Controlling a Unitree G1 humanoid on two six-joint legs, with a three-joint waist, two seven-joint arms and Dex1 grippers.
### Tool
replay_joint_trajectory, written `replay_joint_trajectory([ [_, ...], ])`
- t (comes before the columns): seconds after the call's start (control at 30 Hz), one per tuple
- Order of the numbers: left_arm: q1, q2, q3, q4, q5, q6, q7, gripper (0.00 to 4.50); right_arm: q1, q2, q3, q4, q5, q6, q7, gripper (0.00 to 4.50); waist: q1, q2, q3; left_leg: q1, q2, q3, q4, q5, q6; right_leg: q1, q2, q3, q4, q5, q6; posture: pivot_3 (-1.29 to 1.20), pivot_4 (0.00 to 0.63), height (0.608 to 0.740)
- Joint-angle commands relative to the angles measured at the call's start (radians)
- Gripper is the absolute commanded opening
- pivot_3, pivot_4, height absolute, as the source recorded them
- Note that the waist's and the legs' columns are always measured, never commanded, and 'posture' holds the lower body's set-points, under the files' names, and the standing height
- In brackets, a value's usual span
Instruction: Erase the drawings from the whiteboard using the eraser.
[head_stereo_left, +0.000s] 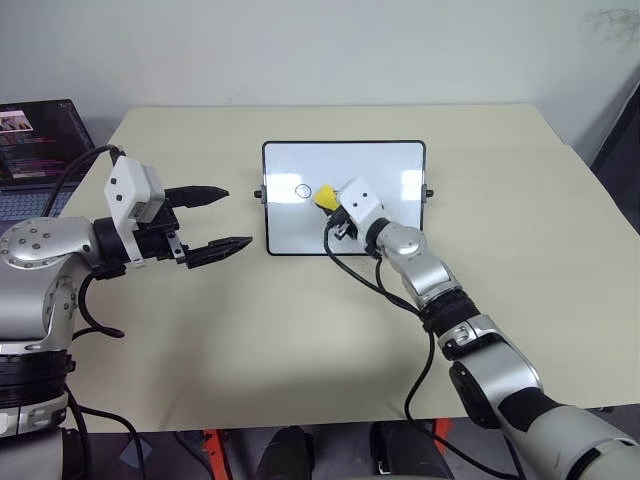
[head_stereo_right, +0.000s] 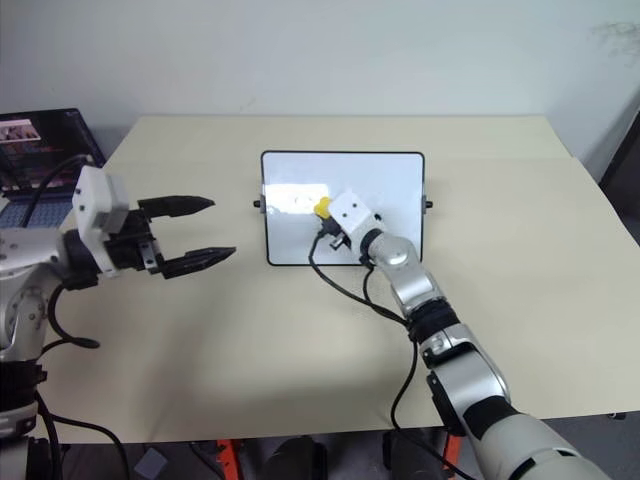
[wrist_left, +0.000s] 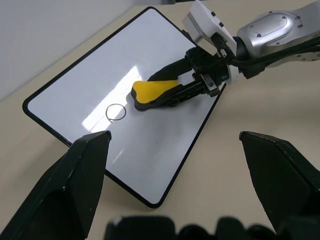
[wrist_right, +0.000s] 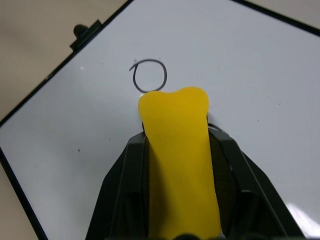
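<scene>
Yellow eraser (wrist_right: 177, 165) clenched in our right claw (wrist_left: 197, 85) meets the whiteboard (head_stereo_left: 385, 160) beside the circle (wrist_right: 149, 76); left claw (head_stereo_left: 212, 218) hangs released.

Beige table (head_stereo_left: 250, 340), open laptop (head_stereo_left: 35, 150) at its far left corner

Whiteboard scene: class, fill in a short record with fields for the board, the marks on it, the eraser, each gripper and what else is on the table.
board: whiteboard lying flat on the table
marks: one circle visible
eraser: yellow eraser, on the board beside the circle
right gripper: shut on the eraser
left gripper: open, empty, off the board's left edge
other: laptop at the table's far left
</scene>
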Motion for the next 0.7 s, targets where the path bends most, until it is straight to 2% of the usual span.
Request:
replay_joint_trajectory([
  [0.03, -0.018, 0.015, 0.029, -0.024, -0.010, -0.010, 0.008, 4.50, -0.017, -0.015, -0.002, -0.021, -0.016, 0.014, -0.008, 1.28, 0.000, 0.000, 0.000, 0.000, 0.000, 0.000, 0.000, 0.000, 0.000, 0.000, 0.000, 0.000, 0.000, 0.000, 0.000, 0.00, 0.150, 0.740],
  [0.7, -0.047, -0.002, 0.006, -0.007, -0.003, -0.015, 0.008, 4.50, 0.042, -0.085, -0.020, -0.062, -0.017, 0.082, -0.005, 1.28, 0.007, 0.000, 0.000, 0.001, 0.000, 0.000, 0.001, 0.000, 0.000, 0.002, 0.000, 0.000, 0.001, 0.000, 0.000, 0.00, 0.150, 0.740],
])
